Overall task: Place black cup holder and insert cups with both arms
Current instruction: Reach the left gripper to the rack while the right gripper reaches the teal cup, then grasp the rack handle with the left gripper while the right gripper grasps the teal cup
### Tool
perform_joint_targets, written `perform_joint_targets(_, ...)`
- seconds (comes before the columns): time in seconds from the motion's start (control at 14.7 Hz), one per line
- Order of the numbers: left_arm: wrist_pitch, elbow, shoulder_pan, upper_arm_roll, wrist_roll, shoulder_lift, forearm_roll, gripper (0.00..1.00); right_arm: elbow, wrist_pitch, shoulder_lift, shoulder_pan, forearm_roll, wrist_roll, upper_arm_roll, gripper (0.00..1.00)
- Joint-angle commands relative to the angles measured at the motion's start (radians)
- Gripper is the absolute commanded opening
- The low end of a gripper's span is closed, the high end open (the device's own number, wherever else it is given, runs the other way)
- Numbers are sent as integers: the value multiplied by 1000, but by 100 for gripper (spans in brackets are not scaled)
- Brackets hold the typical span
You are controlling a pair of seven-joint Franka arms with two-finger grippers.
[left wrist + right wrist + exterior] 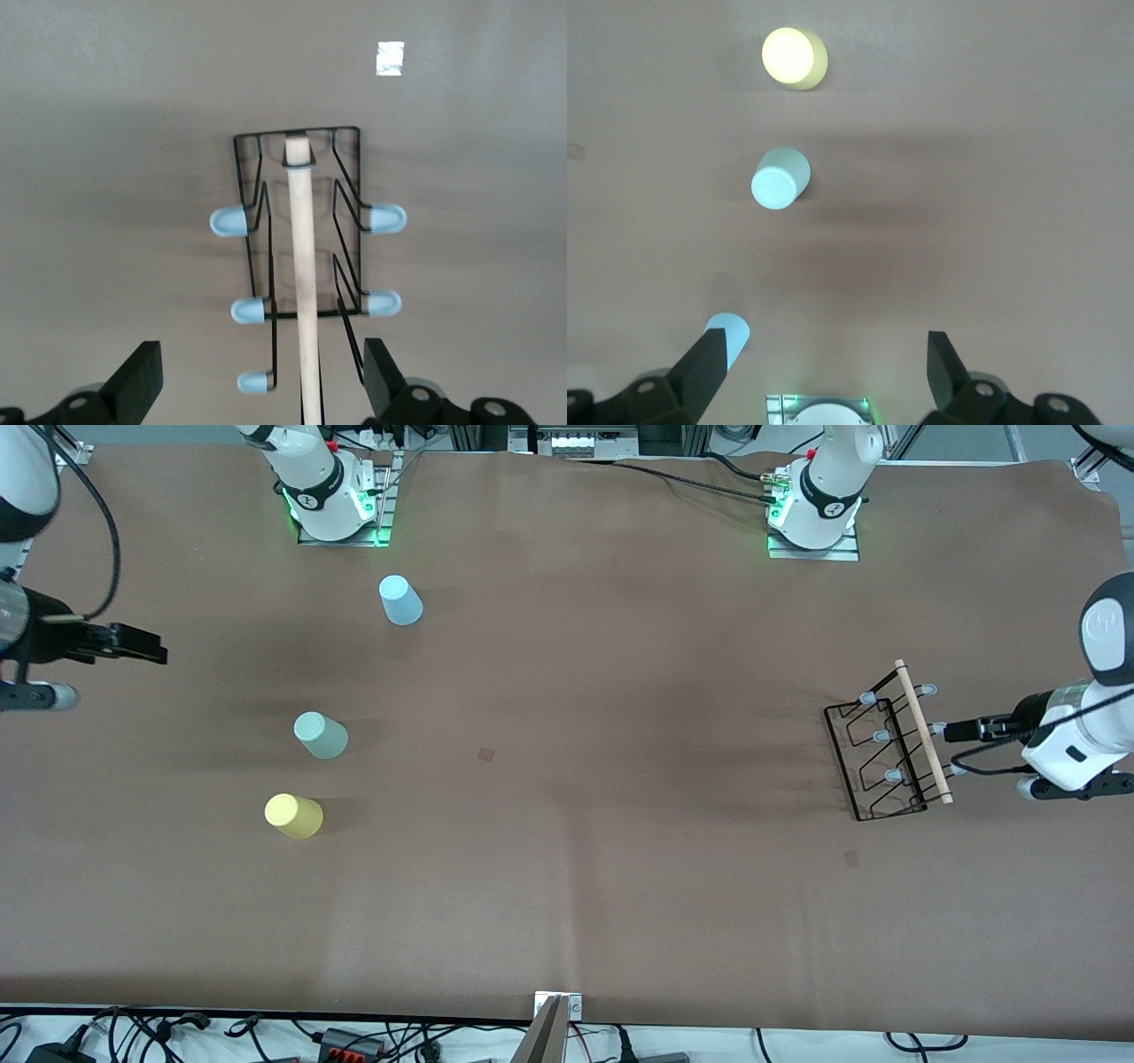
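Left gripper (261, 381) fingers released over the black cup holder (886, 748), right gripper (828, 372) released above the table (567, 886), three cups (321, 735) upside down

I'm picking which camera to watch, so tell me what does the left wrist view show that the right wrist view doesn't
Only the left wrist view shows the black cup holder, with its wooden handle running between the open fingers of the left gripper, and a small pale patch on the table.

Only the right wrist view shows the three cups standing upside down: yellow cup, mint cup and light blue cup, plus the open right gripper.

Both show the same brown table cover and an empty open gripper above it.
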Motion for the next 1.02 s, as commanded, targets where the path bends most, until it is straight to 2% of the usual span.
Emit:
perform_joint_targets(0.0,112,-114,1,-3,-12,-29,-47,100,-220,208,-72,19,13,-11,1,100)
perform_joint_targets(0.27,224,-206,0,-12,-1,-29,-55,100,-473,513,-125,49,14,1,3,100)
perform_joint_targets(0.34,232,-225,0,-12,2,-31,-53,97,-521,588,-123,56,14,3,3,100)
perform_joint_targets(0.41,230,-231,0,-12,5,-31,-53,87,-576,682,-122,68,16,3,3,100)
perform_joint_targets(0.48,218,-231,0,-12,8,-32,-53,70,-620,754,-117,78,16,3,3,100)
perform_joint_targets(0.54,215,-231,-2,-14,7,-32,-53,63,-647,808,-110,84,16,4,3,100)
perform_joint_targets(0.68,218,-243,-2,-14,8,-31,-53,57,-650,839,-84,113,17,7,3,100)
perform_joint_targets(0.95,216,-233,-5,-15,11,-32,-52,35,-647,913,-19,136,20,37,3,100)
